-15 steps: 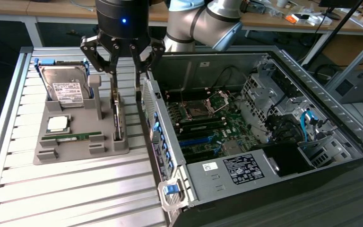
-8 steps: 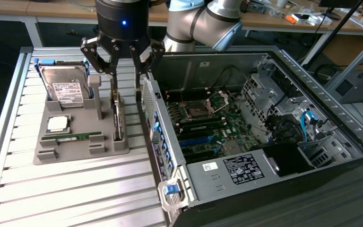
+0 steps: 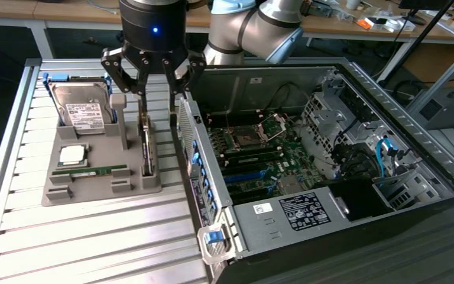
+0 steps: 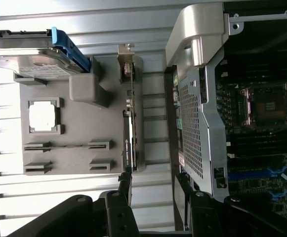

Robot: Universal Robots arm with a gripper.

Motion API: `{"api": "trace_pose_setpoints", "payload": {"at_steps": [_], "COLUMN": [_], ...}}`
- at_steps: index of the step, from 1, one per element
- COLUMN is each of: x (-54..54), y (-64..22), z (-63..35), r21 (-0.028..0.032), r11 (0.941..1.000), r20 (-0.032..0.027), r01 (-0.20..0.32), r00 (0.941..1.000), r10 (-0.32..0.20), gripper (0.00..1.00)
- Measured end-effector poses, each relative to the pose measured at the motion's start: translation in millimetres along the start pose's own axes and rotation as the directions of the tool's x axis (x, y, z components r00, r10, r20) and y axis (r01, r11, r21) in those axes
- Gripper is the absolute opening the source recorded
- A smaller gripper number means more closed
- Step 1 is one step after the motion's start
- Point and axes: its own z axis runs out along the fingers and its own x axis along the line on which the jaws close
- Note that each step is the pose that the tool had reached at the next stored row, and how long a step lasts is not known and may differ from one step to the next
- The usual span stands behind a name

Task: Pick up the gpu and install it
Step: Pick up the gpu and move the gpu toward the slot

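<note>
The gpu point(image 3: 146, 152) stands on its edge in a slot at the side of the grey holder point(image 3: 93, 188) nearest the computer case, its silver bracket end toward the arm. In the wrist view the gpu point(image 4: 129, 126) is a thin dark card with a green edge. My gripper point(image 3: 158, 112) hangs open just above the card's far end, holding nothing. Seen from the wrist, the gripper point(image 4: 153, 190) has one fingertip point(image 4: 125, 185) in line with the card and the other close to the case wall.
The holder also carries a silver hard drive point(image 3: 81, 109), a processor point(image 3: 71, 155) and a narrow memory stick point(image 3: 91, 172). The open computer case point(image 3: 199, 154) lies right beside the gpu, its motherboard point(image 3: 262, 151) exposed. Everything rests on a slatted aluminium table point(image 3: 93, 236).
</note>
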Motion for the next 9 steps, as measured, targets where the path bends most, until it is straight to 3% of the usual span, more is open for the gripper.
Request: {"api": "trace_pose_setpoints", "payload": {"at_steps": [9], "x": [0.1], "y": [-0.1], "z": [2.8], "r21": [0.0], "r11": [1.0], "r20": [0.0], "r01": [0.0], "r00": [1.0], "r10": [0.0], "gripper": [0.48]}}
